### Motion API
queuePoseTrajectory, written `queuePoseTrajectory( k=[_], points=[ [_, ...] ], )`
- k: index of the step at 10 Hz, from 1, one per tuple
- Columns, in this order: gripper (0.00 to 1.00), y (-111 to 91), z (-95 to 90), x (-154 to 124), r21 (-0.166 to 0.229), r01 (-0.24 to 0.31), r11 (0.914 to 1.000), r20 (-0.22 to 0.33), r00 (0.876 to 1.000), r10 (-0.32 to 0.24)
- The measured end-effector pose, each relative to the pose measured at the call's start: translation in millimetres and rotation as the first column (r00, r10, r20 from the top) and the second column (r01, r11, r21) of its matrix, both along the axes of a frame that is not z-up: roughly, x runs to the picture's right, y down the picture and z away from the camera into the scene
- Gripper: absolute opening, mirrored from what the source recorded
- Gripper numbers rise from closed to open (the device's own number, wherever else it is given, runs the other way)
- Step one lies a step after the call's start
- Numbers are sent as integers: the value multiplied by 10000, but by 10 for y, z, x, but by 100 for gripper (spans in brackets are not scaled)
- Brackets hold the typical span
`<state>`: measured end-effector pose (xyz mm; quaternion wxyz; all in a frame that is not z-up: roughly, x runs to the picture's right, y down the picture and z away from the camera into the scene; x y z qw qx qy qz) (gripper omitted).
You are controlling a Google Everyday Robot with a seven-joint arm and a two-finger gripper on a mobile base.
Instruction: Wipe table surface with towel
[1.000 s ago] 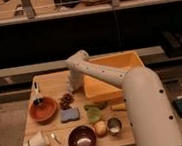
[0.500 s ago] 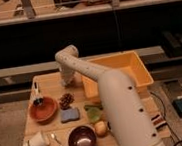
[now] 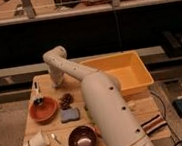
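Note:
A striped towel (image 3: 152,124) lies at the front right edge of the wooden table (image 3: 45,84), partly behind my arm. My white arm (image 3: 107,110) rises from the bottom middle, bends at an elbow high over the back left, and points down. The gripper (image 3: 58,83) hangs just above the table's back left part, far from the towel and to the left of the yellow bin.
A yellow bin (image 3: 122,73) takes up the back right. On the left are a red bowl (image 3: 43,109), a small bottle (image 3: 37,94), a pine cone (image 3: 65,98), a blue-grey sponge (image 3: 70,114), a purple bowl (image 3: 83,139), a spoon (image 3: 58,141) and a white cup (image 3: 36,144).
My arm has swung left, from the yellow bin's left edge to the table's back left part. The objects on the table have not moved.

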<state>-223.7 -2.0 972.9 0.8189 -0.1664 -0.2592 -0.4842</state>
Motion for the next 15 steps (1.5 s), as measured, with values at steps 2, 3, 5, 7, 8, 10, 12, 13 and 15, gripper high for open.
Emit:
queuePoseTrajectory(
  k=[2, 3, 5, 7, 8, 10, 12, 13, 15],
  points=[
    [0, 231, -174, 53, -182, 18, 9998, 386, 9993, -11],
    [0, 346, -260, 85, -256, 45, 9997, 506, 9987, -32],
    [0, 604, -437, 171, -409, 144, 9991, 529, 9985, -122],
    [0, 663, -486, 437, -397, -120, 9991, 106, 9999, 125],
    [0, 619, -473, 676, -279, -420, 9987, -290, 9987, 412],
    [0, 472, -429, 980, 1, -900, 9959, -861, 9922, 897],
    [0, 203, -281, 1120, 267, -1127, 9933, -1158, 9866, 1150],
    [0, 128, -235, 1109, 303, -1134, 9931, -1163, 9864, 1162],
    [0, -33, -82, 939, 309, -1053, 9940, -1049, 9886, 1080]
  ],
)
